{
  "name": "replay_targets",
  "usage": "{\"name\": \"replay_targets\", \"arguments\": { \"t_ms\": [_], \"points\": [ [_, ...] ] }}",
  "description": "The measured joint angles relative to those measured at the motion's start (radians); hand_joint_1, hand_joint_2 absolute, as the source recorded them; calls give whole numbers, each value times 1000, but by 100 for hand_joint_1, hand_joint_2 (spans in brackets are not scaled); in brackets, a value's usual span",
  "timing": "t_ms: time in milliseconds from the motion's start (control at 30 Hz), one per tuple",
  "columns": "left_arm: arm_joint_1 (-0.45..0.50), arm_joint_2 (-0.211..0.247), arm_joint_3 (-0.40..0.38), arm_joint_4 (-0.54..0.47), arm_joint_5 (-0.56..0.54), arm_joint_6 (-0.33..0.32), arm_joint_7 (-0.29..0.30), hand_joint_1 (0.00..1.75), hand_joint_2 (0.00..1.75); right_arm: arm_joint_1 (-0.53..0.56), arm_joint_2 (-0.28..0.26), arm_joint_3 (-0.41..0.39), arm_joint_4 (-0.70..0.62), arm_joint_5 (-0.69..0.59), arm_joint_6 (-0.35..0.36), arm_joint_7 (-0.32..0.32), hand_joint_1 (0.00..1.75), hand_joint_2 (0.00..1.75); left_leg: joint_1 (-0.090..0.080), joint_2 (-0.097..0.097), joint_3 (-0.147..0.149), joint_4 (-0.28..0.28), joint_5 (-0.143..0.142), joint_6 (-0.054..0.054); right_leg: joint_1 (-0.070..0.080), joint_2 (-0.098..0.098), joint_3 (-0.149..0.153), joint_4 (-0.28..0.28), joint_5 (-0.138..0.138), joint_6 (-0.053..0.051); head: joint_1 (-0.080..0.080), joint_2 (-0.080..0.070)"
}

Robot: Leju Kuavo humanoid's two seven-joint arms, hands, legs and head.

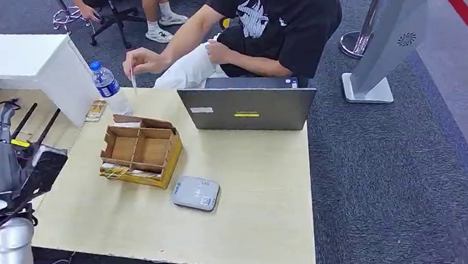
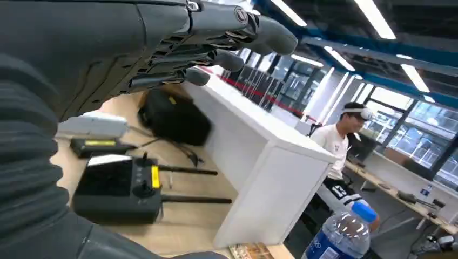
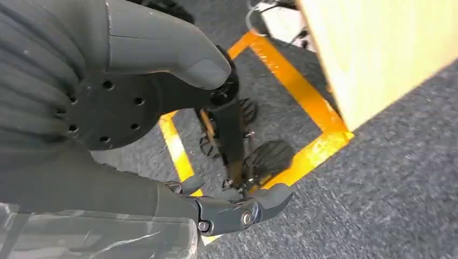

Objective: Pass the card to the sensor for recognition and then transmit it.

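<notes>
The card (image 1: 133, 83) is up at the far edge of the table (image 1: 256, 194), a thin pale sliver pinched upright in the person's hand (image 1: 139, 62), just beside the water bottle (image 1: 110, 88). By the look of it, that card is light, stiff and slick, so the hold wants to be a pinch across its flat faces near the free lower end, clear of the person's fingers; a loose grip could let it slide out. The sensor (image 1: 196, 193), a flat grey pad, lies on the table nearer the robot, just beside the cardboard organizer (image 1: 141, 150). Over on the robot's left, the left hand (image 1: 5, 117) is raised beside the table, well apart from the card; from its wrist view the fingers (image 2: 227, 43) stretch out fairly straight with nothing in them. The right hand (image 3: 162, 124) hangs low beside the table edge, pointing down at carpet and yellow floor tape (image 3: 291, 91), thumb and fingers apart, nothing between them. Neither hand has taken the card yet.
</notes>
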Motion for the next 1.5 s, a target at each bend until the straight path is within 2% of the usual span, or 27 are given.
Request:
{"name": "replay_targets", "arguments": {
  "t_ms": [267,433,467,500,633,700,833,933,1167,1267,1300,1367,1500],
  "points": [
    [-24,75,-120,-8,-174,78,40,0,175,24,3,111,34,79,43,-2,0,175,0,1,-1,0,0,0,0,0,-1,0,0,0,0,0],
    [-32,136,-194,-8,-304,151,64,0,175,43,10,215,72,154,86,-23,0,175,0,1,-2,0,0,0,0,0,-2,0,0,0,0,0],
    [-33,148,-205,-8,-324,162,71,42,175,46,11,230,79,164,93,-27,0,175,0,1,-2,0,0,0,0,0,-2,0,0,0,0,0],
    [-33,158,-219,-8,-348,174,73,152,175,49,13,250,87,178,101,-31,0,175,0,1,-2,0,0,0,0,0,-2,0,0,0,0,0],
    [-31,203,-259,-8,-440,227,90,152,175,60,19,324,116,229,130,-45,0,175,0,0,-2,0,0,0,0,0,-2,0,0,0,0,0],
    [-29,224,-279,-8,-484,253,97,169,175,66,21,361,130,254,144,-52,0,175,0,0,-3,0,0,0,0,0,-2,0,0,0,0,0],
    [-20,262,-313,-8,-573,311,111,164,175,76,27,433,157,305,171,-68,0,175,0,0,-3,0,0,0,0,0,-3,0,0,0,0,0],
    [-11,279,-325,-8,-622,352,111,154,175,81,29,476,170,325,186,-79,0,175,0,0,-4,0,0,0,0,0,-3,0,0,0,0,0],
    [10,282,-329,-8,-630,382,100,154,175,84,32,537,183,305,194,-85,0,175,0,0,-4,0,0,0,0,0,-3,0,0,0,0,0],
    [14,282,-333,-8,-629,384,100,141,175,85,34,552,186,305,194,-85,0,175,0,0,-4,0,0,0,0,0,-3,0,0,0,0,0],
    [15,281,-334,-8,-627,386,97,150,175,86,34,555,187,302,194,-85,0,175,0,0,-4,0,0,0,0,0,-3,0,0,0,0,0],
    [22,277,-335,-9,-618,398,84,148,175,86,35,562,187,288,194,-86,0,175,0,0,-4,0,0,0,0,0,-3,0,0,0,0,0],
    [62,241,-351,-24,-617,424,59,148,175,87,38,578,188,269,196,-86,0,175,0,0,-4,0,0,0,0,0,-4,0,0,0,0,0]
  ]
}}
